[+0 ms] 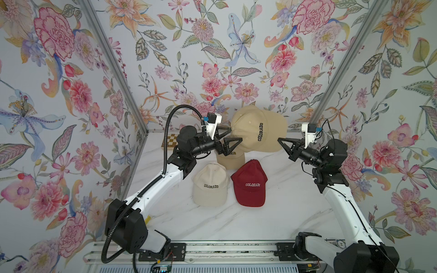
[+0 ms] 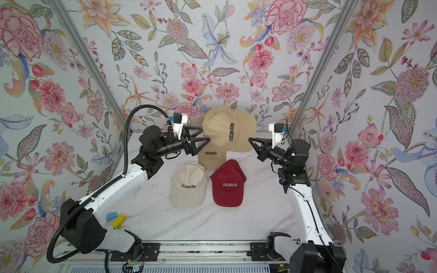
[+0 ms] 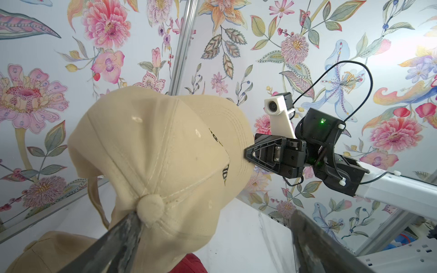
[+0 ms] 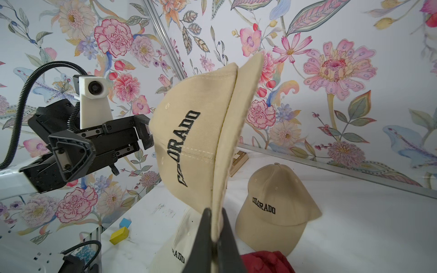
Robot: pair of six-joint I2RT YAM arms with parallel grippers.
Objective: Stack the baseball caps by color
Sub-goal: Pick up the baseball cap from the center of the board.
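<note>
Tan cap [image 1: 257,128] hangs in the air above the far half of the table [image 1: 283,212], its brim edge pinched tight in our right gripper [image 1: 280,140], the lettering turned on end. Our left gripper [image 1: 236,134] stands spread wide at the crown and grasps nothing; the left wrist view shows one finger [image 3: 113,248] against the fabric beside the top button. Below it, toward the far edge, lies the second tan cap [image 1: 230,163], with a cream cap [image 1: 210,186] and a dark red cap [image 1: 249,186] side by side nearer the middle. A chessboard [image 1: 170,140] sits in the far left corner. We judge the step to be setting tan on tan. We should turn the raised cap until its brim points the way the lower brim does, then lower it crown over crown. The open left fingers should first close on the soft dome, and we let go of the brim once they hold it.
</note>
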